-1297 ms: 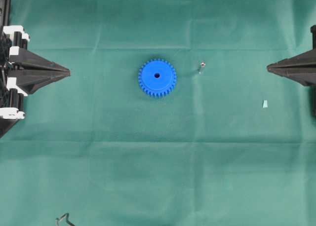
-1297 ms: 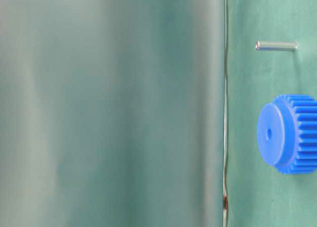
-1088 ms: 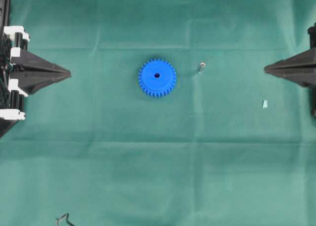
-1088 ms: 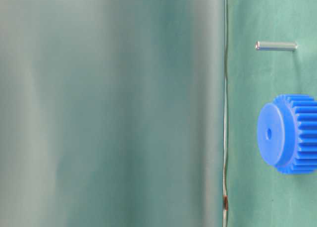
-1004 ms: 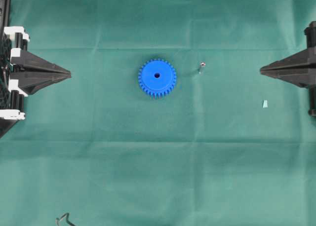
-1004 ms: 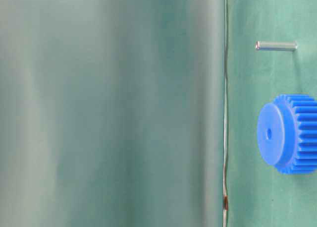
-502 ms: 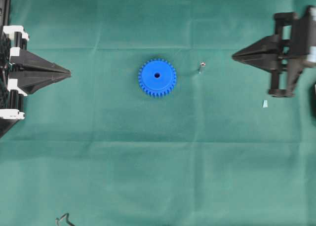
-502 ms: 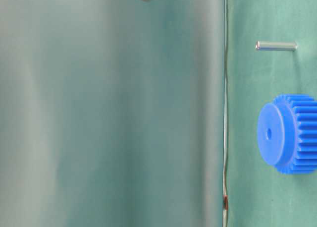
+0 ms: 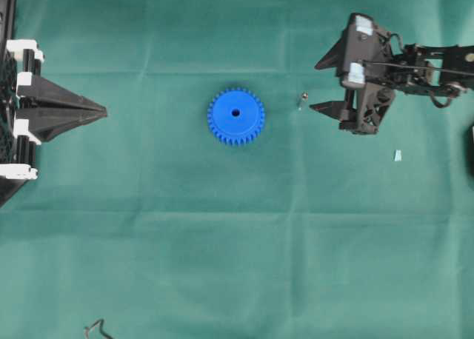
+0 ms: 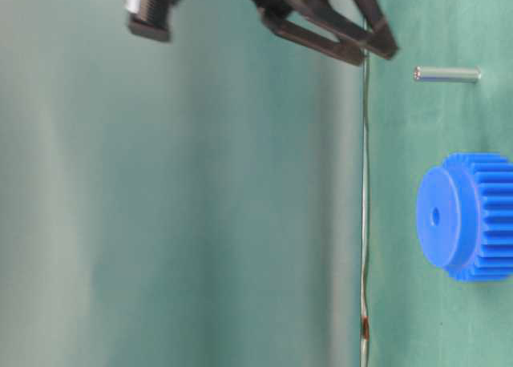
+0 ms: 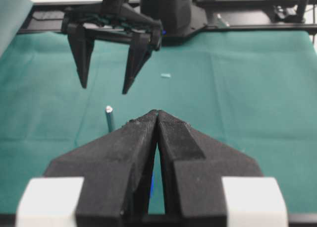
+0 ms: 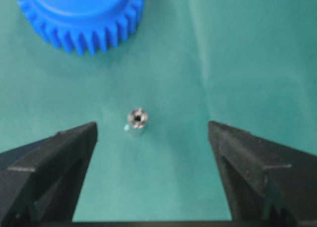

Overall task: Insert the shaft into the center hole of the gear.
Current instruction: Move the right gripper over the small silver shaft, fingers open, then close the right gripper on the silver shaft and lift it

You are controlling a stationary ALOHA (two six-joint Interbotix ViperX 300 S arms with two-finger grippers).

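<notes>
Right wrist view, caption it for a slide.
Open right gripper above upright silvery metal shaft, blue toothed plastic gear beyond.

Blue gear [image 9: 235, 116] lies flat; silvery shaft [image 9: 302, 100] apparently stands upright beside it.

Our left gripper [image 11: 157, 115] fills six o'clock, jaws pressed together. Just beyond its tip, toward nine, the shaft [image 11: 109, 119] stands upright on the green cloth [image 11: 247, 88]. Farther off, the right gripper [image 11: 105, 86] hangs spread wide.
</notes>
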